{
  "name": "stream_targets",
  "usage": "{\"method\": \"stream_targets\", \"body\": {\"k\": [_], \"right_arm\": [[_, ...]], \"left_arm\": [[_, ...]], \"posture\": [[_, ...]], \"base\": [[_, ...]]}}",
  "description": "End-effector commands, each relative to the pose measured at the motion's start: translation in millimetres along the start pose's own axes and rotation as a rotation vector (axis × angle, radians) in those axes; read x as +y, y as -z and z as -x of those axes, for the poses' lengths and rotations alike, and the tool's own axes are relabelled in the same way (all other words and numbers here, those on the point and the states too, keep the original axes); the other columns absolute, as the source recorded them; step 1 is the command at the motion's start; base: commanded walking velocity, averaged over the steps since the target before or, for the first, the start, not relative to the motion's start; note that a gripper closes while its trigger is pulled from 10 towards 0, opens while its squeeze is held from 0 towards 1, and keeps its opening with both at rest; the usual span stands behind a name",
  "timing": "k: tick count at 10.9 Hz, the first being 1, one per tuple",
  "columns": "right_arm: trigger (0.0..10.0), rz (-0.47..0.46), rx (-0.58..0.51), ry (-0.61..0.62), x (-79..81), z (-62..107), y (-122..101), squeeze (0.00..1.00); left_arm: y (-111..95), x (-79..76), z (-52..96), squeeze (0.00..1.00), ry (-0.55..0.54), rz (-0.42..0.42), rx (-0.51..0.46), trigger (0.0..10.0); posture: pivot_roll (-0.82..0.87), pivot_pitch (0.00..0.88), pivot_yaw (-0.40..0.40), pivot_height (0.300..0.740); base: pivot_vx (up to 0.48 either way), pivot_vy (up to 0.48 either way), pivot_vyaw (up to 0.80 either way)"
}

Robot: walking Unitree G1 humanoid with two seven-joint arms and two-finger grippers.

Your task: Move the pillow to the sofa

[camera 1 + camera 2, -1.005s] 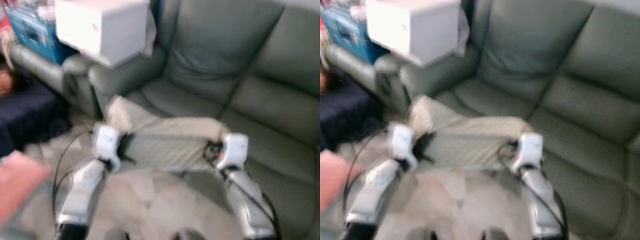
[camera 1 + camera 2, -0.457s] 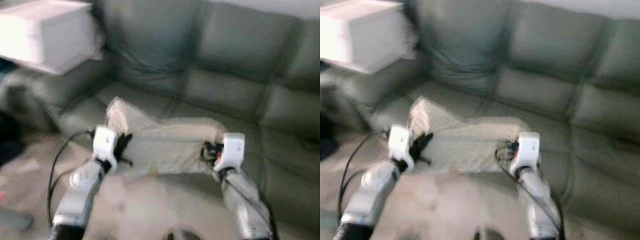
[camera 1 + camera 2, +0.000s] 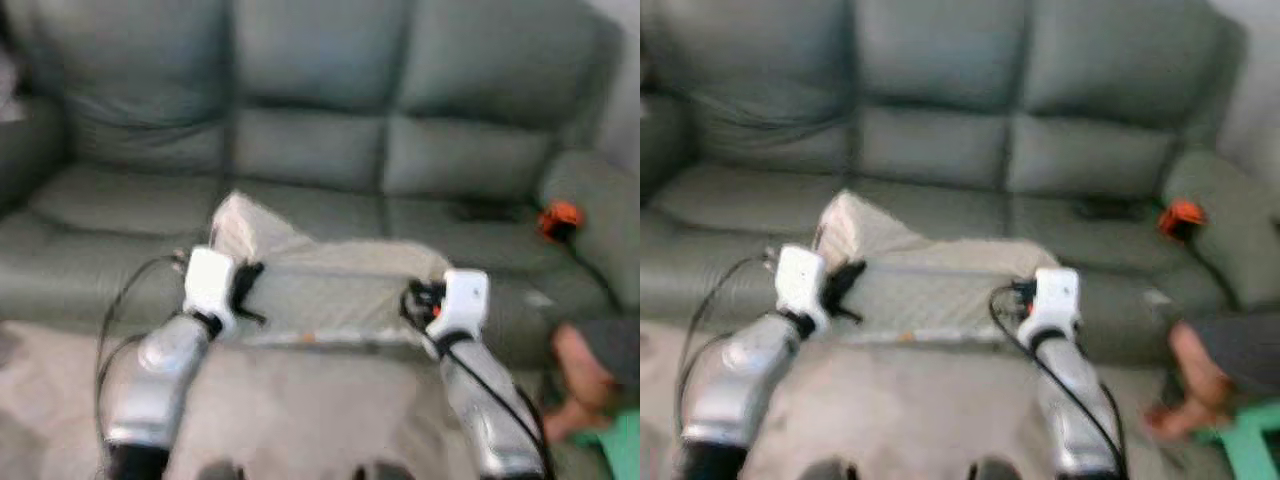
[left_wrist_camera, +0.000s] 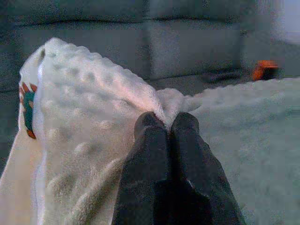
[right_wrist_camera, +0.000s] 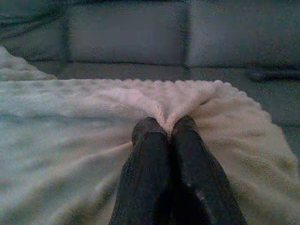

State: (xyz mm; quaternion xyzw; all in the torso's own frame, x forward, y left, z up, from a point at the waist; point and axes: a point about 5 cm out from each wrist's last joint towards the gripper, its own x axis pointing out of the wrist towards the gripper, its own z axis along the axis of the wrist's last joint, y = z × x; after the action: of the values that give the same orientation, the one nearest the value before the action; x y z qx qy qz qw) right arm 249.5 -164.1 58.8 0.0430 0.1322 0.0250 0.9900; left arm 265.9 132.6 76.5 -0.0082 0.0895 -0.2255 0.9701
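1. Camera has swung right since half a second ago: white box gone from frame, sofa's right armrest and a person now in frame. Pillow sits the same between the two pincers.
2. Room: grey-green sofa (image 3: 310,150) straight ahead, three back cushions across; pale floor (image 3: 300,410) in front. Both eye views are blurred.
3. One pillow (image 3: 330,290), cream, bumpy texture, held in the air in front of the sofa's seat edge, over the floor.
4. Long axis runs left-right, parallel to the sofa front; its left corner sticks up.
5. Left pincer (image 4: 166,124) is clamped on the pillow's left edge, fingers pressed together on a fabric fold.
6. Right pincer (image 5: 164,126) is clamped likewise on the right edge.
7. One small orange object (image 3: 560,218) lies by the right armrest.
8. One person's bare leg and foot at lower right, beside something green.
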Motion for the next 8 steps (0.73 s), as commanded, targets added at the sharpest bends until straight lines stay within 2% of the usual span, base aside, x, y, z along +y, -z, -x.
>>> {"method": "stream_targets", "body": {"k": [1, 4, 8], "right_arm": [[10.0, -0.007, -0.034, 0.001, 0.0, -2.0, -7.8, 0.00], [10.0, -0.005, -0.034, 0.000, 0.3, -2.4, -7.9, 0.00], [10.0, -0.008, -0.027, 0.003, 0.4, -1.8, -5.8, 0.00]], "left_arm": [[-6.8, 7.2, 1.9, 0.00, -0.018, -0.023, -0.026, 10.0], [-8.8, 7.6, 1.7, 0.00, -0.010, -0.038, -0.043, 10.0], [-9.9, 6.3, 1.8, 0.00, 0.006, -0.046, -0.055, 10.0]], "posture": [[-0.03, 0.004, -0.054, 0.740], [-0.04, 0.006, -0.055, 0.740], [-0.04, 0.009, -0.050, 0.740]], "base": [[0.000, 0.000, 0.00], [0.000, 0.000, 0.00], [0.395, 0.000, 0.00]]}}
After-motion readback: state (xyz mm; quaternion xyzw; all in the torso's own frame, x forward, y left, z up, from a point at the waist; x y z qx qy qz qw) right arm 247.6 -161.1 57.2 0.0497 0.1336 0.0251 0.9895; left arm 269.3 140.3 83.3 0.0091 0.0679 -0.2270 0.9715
